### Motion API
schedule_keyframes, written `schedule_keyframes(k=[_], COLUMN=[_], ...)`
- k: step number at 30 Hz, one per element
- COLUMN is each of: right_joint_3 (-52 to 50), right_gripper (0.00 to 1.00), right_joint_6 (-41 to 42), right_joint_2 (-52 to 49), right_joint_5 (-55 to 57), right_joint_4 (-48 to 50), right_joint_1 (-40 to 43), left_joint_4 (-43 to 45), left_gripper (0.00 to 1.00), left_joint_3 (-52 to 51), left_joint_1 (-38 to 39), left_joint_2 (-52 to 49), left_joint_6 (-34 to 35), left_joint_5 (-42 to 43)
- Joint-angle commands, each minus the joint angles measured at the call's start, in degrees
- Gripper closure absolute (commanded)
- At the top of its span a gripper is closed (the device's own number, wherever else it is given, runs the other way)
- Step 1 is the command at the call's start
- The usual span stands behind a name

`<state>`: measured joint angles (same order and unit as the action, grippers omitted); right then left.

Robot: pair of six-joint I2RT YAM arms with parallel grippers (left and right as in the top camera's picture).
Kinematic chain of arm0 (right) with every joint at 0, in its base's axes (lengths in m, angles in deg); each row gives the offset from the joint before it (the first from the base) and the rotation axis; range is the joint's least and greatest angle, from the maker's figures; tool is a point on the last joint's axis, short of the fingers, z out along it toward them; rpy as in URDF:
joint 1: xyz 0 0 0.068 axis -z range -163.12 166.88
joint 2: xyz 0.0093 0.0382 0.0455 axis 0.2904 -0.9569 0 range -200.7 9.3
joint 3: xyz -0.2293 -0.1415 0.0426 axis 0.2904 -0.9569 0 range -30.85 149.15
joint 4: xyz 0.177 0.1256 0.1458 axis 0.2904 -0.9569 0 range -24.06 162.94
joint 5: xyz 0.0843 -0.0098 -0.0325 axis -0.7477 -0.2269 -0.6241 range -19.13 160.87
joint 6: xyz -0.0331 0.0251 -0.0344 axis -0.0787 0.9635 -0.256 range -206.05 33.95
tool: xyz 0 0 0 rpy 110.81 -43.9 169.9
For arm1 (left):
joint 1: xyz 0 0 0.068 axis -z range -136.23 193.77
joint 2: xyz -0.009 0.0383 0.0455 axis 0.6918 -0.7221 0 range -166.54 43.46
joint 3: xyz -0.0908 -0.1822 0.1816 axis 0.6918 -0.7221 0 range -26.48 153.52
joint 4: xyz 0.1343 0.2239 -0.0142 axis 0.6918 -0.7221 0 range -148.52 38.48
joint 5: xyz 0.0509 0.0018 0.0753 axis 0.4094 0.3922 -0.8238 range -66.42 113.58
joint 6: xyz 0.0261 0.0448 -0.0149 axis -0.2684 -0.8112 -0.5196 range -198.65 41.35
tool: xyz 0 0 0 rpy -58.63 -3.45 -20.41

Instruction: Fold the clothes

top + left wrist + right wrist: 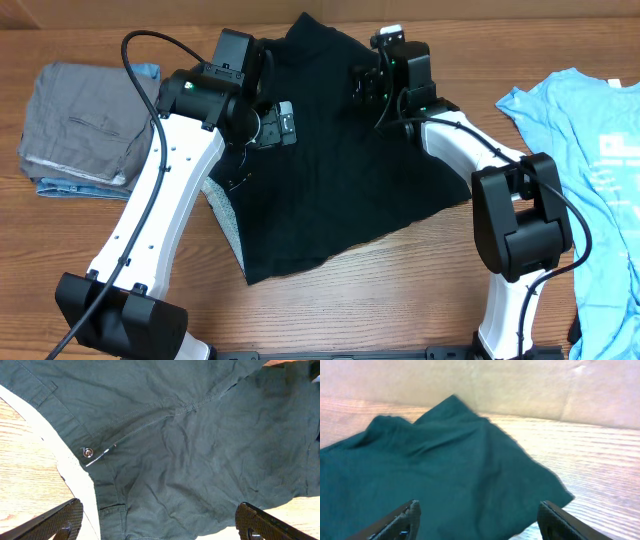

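- Overhead view: a black garment [330, 190] lies spread and rumpled in the middle of the wooden table [400, 300], both arms reaching over its far half. A light blue T-shirt [590, 150] lies at the right edge and a grey folded garment [80, 120] rests at the left.
- Left wrist view: the left gripper [160, 517] hangs above the cloth, fingers spread wide with nothing between them. Below it are a seam, a small button [88, 452] and a pale inner band [72, 475] turned outward along the garment's edge.
- Right wrist view: the right gripper [477, 520] is likewise parted and empty, looking out over the garment's peaked far corner [452, 400].
- The step in hand appears to be choosing grip points for a fold, with the cloth lying free of both tools.
- To do it well, each gripper should probably come down on an outer edge rather than the middle. They should pinch at matching points on either side so the fold line runs straight.
- The wrinkles across the centre likely want drawing flat first, since soft fabric like this would sag and bunch if lifted from one side alone.
- Risk: a pinch that catches the under layer along with the top one would drag the whole garment rather than fold it.
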<state>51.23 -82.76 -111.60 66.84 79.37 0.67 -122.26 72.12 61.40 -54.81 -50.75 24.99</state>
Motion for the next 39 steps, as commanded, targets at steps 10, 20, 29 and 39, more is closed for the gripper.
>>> schedule_keyframes(k=[10, 20, 29, 39], right_joint_3=[1.01, 1.31, 1.62, 7.3], right_gripper=[0.3, 0.3, 0.96, 0.96], right_joint_6=[23.67, 28.68, 24.35, 16.13], right_joint_2=[-3.3, -11.78, -12.11, -12.09], right_joint_5=[0.5, -2.84, -2.54, 2.08], right_joint_4=[0.15, 7.8, 10.03, -0.5], right_joint_1=[1.95, 2.14, 2.08, 5.22], left_joint_4=[-0.13, -0.11, -0.11, -0.11], left_gripper=[0.0, 0.0, 0.0, 0.0], left_joint_3=[0.11, 0.11, 0.11, 0.11], left_joint_1=[0.02, 0.02, 0.0, 0.02], left_joint_2=[-0.11, -0.11, -0.11, -0.11], left_joint_6=[-1.33, -1.33, -1.33, -1.33], left_joint_5=[-0.87, -0.9, -0.92, -0.9])
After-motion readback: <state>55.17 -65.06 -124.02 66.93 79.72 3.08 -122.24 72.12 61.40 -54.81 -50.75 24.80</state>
